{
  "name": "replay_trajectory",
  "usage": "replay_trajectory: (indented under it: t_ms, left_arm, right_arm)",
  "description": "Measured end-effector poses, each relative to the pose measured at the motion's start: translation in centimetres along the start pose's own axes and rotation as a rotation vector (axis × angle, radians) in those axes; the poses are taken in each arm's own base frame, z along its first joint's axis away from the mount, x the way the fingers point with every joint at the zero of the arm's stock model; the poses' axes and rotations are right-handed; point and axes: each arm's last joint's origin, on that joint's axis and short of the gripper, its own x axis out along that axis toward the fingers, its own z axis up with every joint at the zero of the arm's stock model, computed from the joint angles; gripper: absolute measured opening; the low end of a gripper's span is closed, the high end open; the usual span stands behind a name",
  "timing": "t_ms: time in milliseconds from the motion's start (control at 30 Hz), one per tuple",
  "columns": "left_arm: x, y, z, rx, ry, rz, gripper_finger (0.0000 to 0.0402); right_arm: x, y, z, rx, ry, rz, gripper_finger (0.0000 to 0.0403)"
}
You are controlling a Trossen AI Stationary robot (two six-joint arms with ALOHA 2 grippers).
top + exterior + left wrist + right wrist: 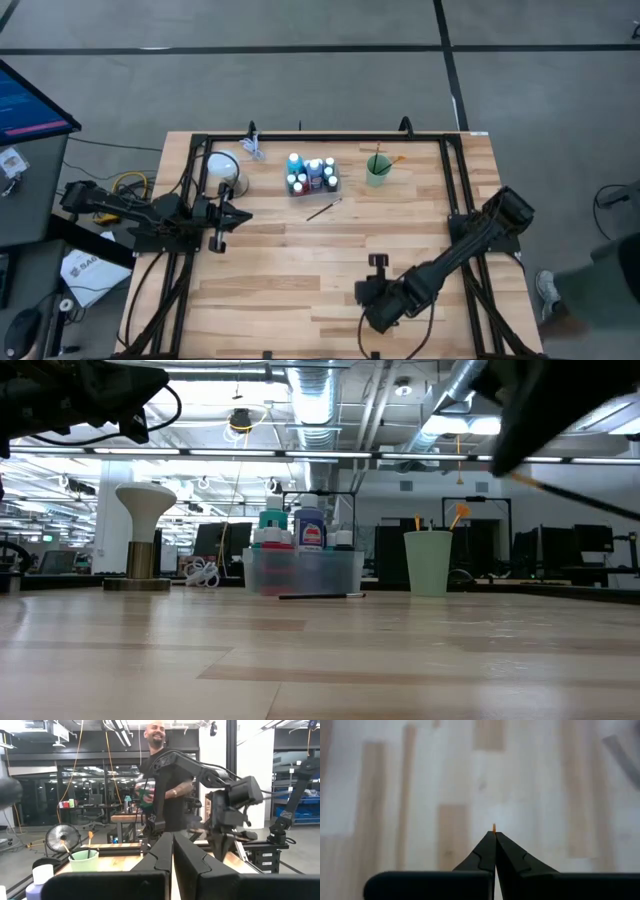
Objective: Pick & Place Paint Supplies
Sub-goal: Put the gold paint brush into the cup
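High view: the right claw (378,262) hangs over the bare desk (300,290), fingers pressed together. The left claw (222,214), also closed, waits near the lamp (222,166).

A light wooden plank table (300,280) with a dark metal frame around its edges carries everything. Taking the high view as a clock face centred on the tabletop, a clear plastic tray (313,186) stands at about 12 o'clock, holding white-capped paint bottles (313,173). Just beside the tray, toward the centre, a thin dark brush (324,209) lies flat on the bare wood at a slant. At about 1 o'clock stands a translucent green cup (377,170). At about 10 o'clock sits a white mushroom-shaped lamp (223,166). Between 11 and 12, near the far edge, lies a small pale item that I cannot identify.
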Motion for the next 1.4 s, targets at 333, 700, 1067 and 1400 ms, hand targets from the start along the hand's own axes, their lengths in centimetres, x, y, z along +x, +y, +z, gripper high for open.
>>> replay_trajectory:
  t_ms: [333, 700, 1067, 1400]
  left_arm:
    - [0.0, 0.0, 0.0, 0.000, -0.002, 0.000, 0.0002]
    - [0.0, 0.0, 0.0, -0.001, -0.004, 0.000, 0.0002]
    - [0.0, 0.0, 0.1, -0.001, -0.005, 0.000, 0.0002]
    - [0.0, 0.0, 0.0, -0.001, -0.005, 0.000, 0.0002]
  right_arm:
    - [-4.0, -2.1, 0.2, 0.003, -0.152, -0.176, 0.0000]
    - [-11.0, -7.6, 0.4, 0.012, -0.393, -0.453, 0.0000]
    - [-15.3, -15.0, -2.0, 0.111, -0.542, -0.697, 0.0000]
    - [-13.8, -21.7, -3.6, 0.179, -0.780, -0.638, 0.0000]
